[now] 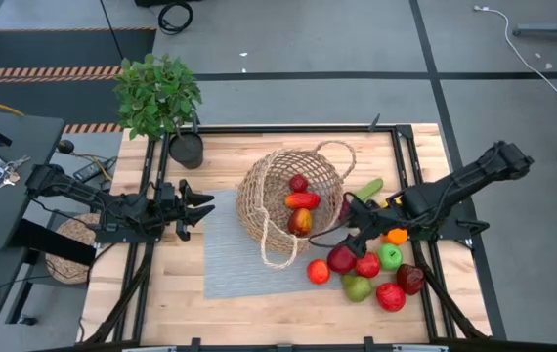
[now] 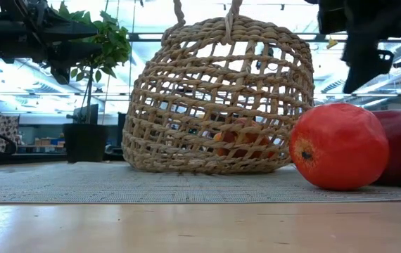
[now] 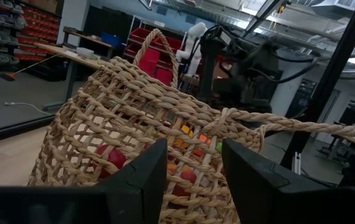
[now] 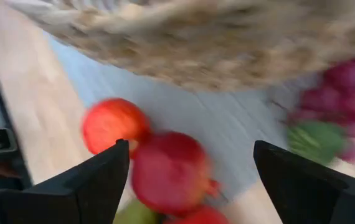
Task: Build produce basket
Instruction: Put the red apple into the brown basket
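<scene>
Beside the tipped basket (image 1: 280, 200), right gripper (image 1: 349, 223) was held over produce (image 1: 366, 266), jaws spread; left gripper (image 1: 198, 207) was parked apart, jaws spread.

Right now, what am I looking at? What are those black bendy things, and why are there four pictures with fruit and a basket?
The black bendy things are two robot arms. Each ends in a two-fingered pincher called an end effector. One picture looks down from above, one looks across the table from its surface, and two come from little cameras on the arms' wrists.

On the wooden table a grey mat holds a woven basket tipped on its side, with three pieces of produce inside. More produce, red, green and orange, lies in a pile beside it. A potted plant stands at a corner.

The left end effector waits open beside the basket, holding nothing. The right end effector is open too, above the pile next to the basket, also empty.
</scene>
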`<act>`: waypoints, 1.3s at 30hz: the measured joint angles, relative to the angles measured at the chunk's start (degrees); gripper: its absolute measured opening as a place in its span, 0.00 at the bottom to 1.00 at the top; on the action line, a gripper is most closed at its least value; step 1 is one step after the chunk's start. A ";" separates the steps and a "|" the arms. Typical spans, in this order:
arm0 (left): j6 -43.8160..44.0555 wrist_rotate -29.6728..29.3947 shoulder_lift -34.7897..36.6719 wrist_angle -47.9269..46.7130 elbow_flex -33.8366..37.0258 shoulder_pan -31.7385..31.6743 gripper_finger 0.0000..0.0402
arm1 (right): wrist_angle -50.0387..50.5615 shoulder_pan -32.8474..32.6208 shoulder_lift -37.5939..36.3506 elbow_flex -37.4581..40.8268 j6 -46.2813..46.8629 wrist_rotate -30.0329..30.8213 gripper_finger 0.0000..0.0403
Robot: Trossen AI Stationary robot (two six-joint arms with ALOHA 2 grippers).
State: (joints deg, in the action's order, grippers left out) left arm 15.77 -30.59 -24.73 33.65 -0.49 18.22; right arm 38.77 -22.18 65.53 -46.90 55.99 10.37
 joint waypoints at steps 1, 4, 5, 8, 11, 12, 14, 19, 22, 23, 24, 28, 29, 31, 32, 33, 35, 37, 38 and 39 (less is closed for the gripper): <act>0.00 0.00 0.02 0.00 0.00 0.02 0.40 | -1.68 -0.45 0.92 0.01 -0.13 0.02 0.86; 0.01 0.00 0.02 0.01 0.00 0.02 0.40 | -7.39 -1.76 3.90 -0.02 -1.09 0.28 0.86; 0.00 0.00 0.02 0.02 0.00 0.02 0.40 | -9.23 -2.02 5.03 -0.20 -1.58 0.30 0.86; 0.02 0.01 0.02 0.03 0.00 0.02 0.40 | -11.38 -2.79 9.65 -2.65 -2.52 0.61 0.86; 0.02 0.00 0.02 -0.03 0.00 0.02 0.40 | -11.75 -3.74 15.47 -6.56 -3.82 1.21 0.86; 0.01 0.00 0.02 0.02 0.00 0.02 0.40 | -11.67 -4.12 17.50 -8.18 -4.50 1.44 0.86; 0.02 0.00 0.00 -0.02 0.00 0.01 0.40 | -11.65 -4.99 21.57 -11.98 -6.13 2.23 0.86; 0.02 0.00 0.02 0.01 0.00 0.01 0.40 | -9.70 -7.04 30.65 -20.88 -9.33 4.98 0.86; 0.02 0.00 0.02 0.01 0.00 0.02 0.40 | -5.74 -7.49 34.70 -24.69 -8.65 5.82 0.86; 0.01 0.00 0.02 0.02 0.00 0.02 0.40 | -4.22 -7.54 35.78 -25.62 -7.92 6.19 0.86; 0.00 0.00 0.00 -0.02 0.00 0.00 0.40 | -2.99 -7.54 36.72 -26.37 -7.23 6.40 0.86; 0.01 0.00 0.00 -0.03 0.00 0.02 0.40 | 0.59 -7.47 39.19 -28.15 -4.94 5.90 0.87; 0.02 0.00 0.00 -0.01 0.00 0.02 0.40 | 1.26 -7.36 39.50 -28.40 -4.38 5.59 0.88; 0.00 0.00 0.00 -0.01 0.00 0.01 0.40 | 2.47 -7.13 39.56 -28.41 -2.62 5.13 0.90; 0.02 0.00 0.00 -0.01 0.00 0.01 0.40 | 2.26 -7.00 39.70 -28.42 -1.55 4.88 0.91; 0.02 0.00 0.00 0.00 0.00 0.00 0.40 | 2.43 -6.86 39.77 -28.45 -0.14 4.76 0.92; 0.00 0.00 0.01 0.00 -0.01 0.01 0.40 | 4.52 -6.77 39.71 -28.67 2.73 4.76 0.93; 0.04 0.00 0.00 -0.02 0.00 0.01 0.40 | 5.35 -6.87 39.85 -29.58 5.16 4.85 0.93; 0.01 0.00 0.02 0.01 0.00 0.01 0.40 | 6.45 -7.35 39.85 -29.94 5.90 5.36 0.93; 0.01 0.00 0.01 0.01 0.00 0.02 0.40 | 7.30 -7.85 40.09 -30.21 6.62 6.24 0.93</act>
State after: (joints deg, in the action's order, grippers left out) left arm 15.78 -30.59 -24.72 33.66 -0.49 18.24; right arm 46.08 -30.03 105.62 -77.11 62.61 16.61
